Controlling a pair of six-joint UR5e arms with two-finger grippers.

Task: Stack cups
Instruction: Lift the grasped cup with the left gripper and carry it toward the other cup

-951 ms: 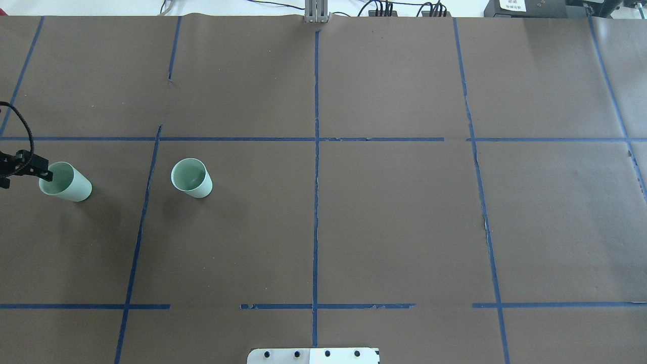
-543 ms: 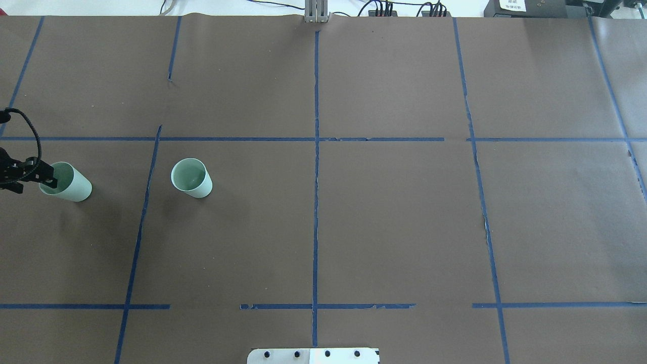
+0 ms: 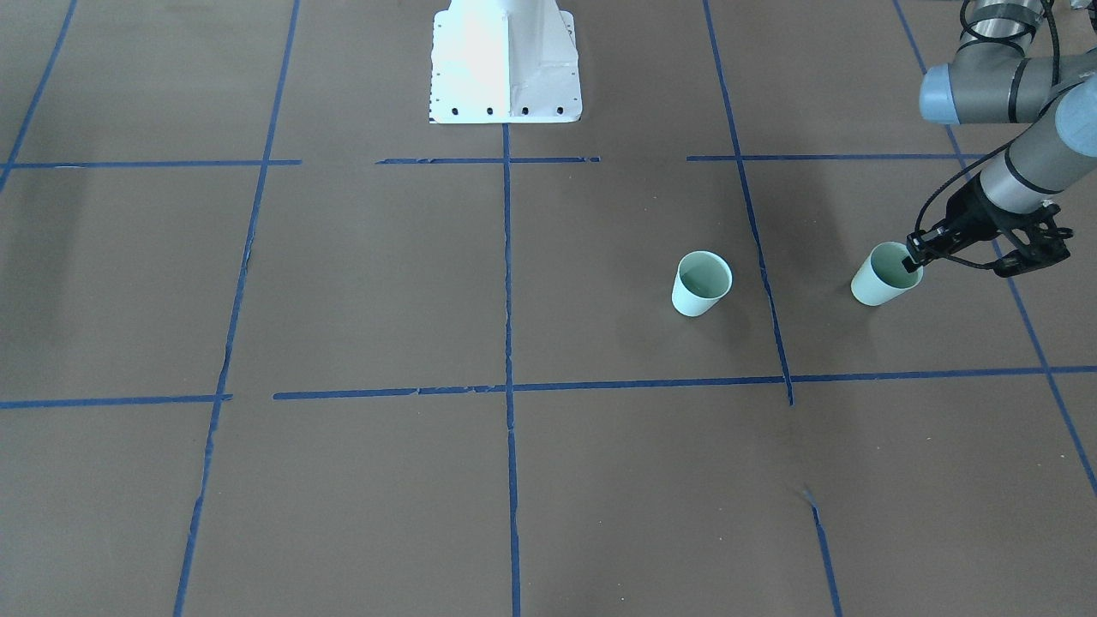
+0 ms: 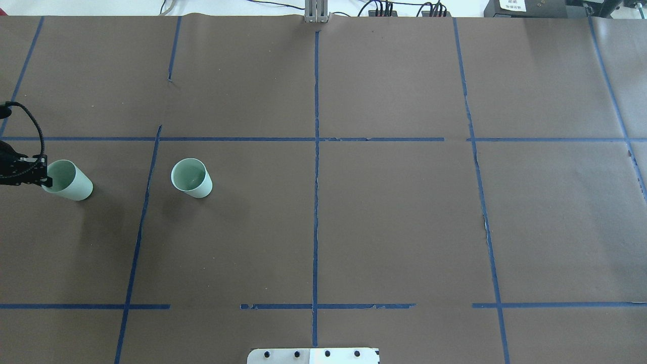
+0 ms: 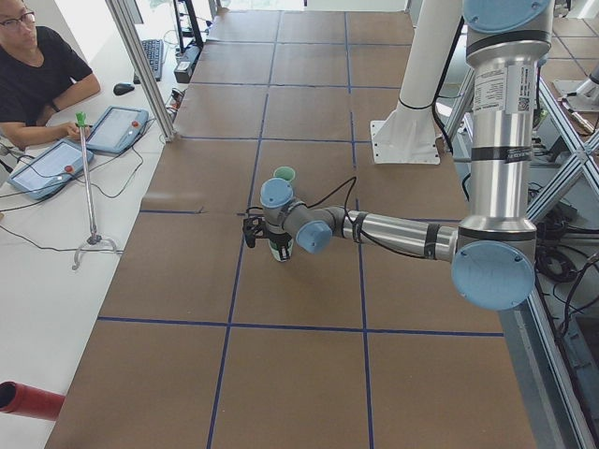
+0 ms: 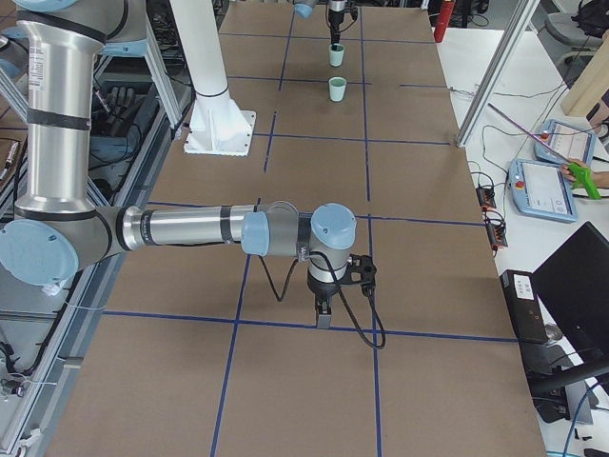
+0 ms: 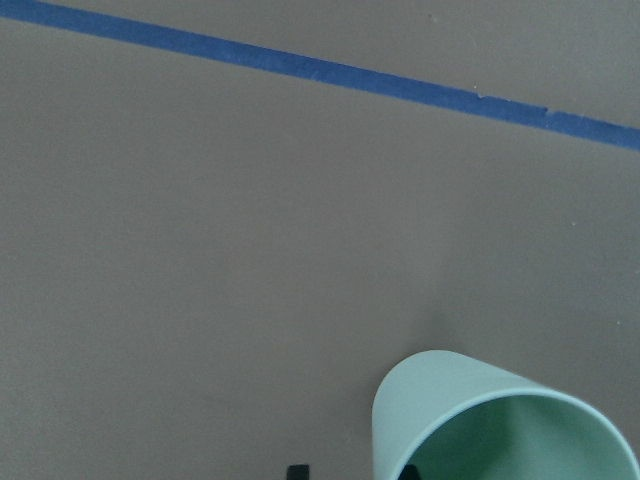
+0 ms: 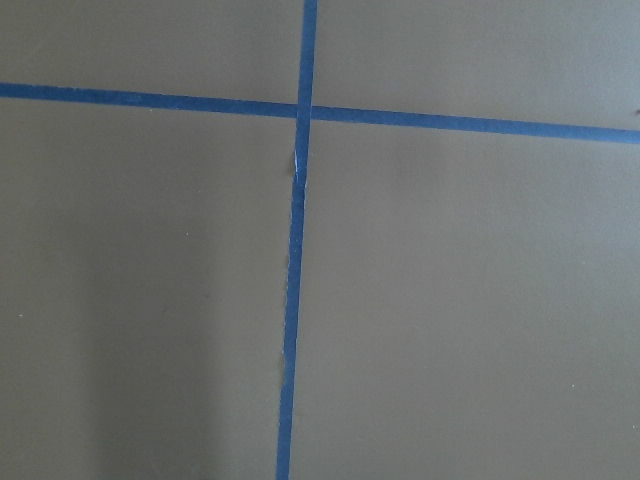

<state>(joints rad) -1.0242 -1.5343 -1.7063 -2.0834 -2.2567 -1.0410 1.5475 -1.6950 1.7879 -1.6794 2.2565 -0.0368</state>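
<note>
Two pale mint-green cups stand upright on the brown table. One cup (image 4: 192, 178) (image 3: 701, 283) stands alone. The other cup (image 4: 71, 183) (image 3: 881, 278) is at the table's left end, and my left gripper (image 4: 28, 174) (image 3: 953, 264) is at it. The gripper is nearly shut: one fingertip (image 3: 914, 260) is at that cup's rim, and the other finger is outside the cup. The left wrist view shows this cup (image 7: 500, 420) at the bottom right. My right gripper (image 6: 324, 314) hangs low over the table far from both cups. I cannot tell whether it is open or shut.
Blue tape lines (image 4: 316, 151) divide the brown table cover. The white robot base plate (image 3: 506, 86) is at the robot's side of the table. An operator (image 5: 37, 65) sits with tablets beyond the far edge.
My left gripper has shifted slightly to the right and settled at the rim of the left-end cup. Both cups stay almost where they were.
</note>
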